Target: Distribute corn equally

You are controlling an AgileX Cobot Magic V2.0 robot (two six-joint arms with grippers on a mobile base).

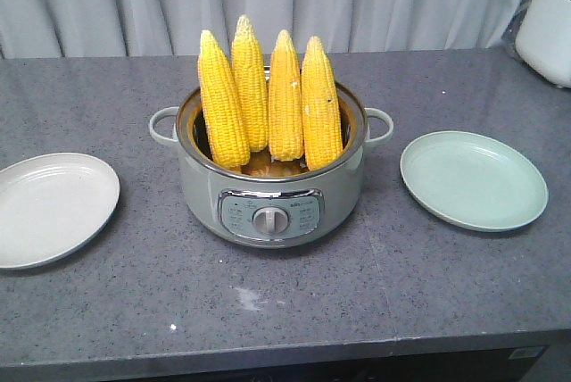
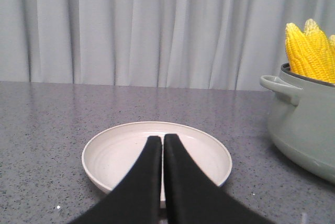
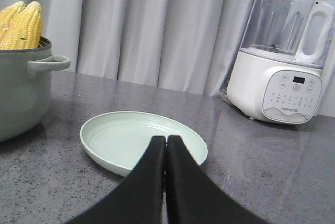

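The grey worktop (image 1: 285,311) is carrying an electric cooking pot (image 1: 268,199) midway between its left and right edges. A white plate (image 1: 45,212) is lying toward the left edge and a green plate (image 1: 473,181) toward the right. All four corn cobs (image 1: 268,105) are standing upright in the pot, leaning together. Pulling one out is likely risking toppling its neighbours or dragging the pot. The left tool (image 2: 161,145) and right tool (image 3: 165,144) are hanging clenched and empty. Only the right wrist view is showing the blender (image 3: 285,62) whole, and only the front view all four cobs.
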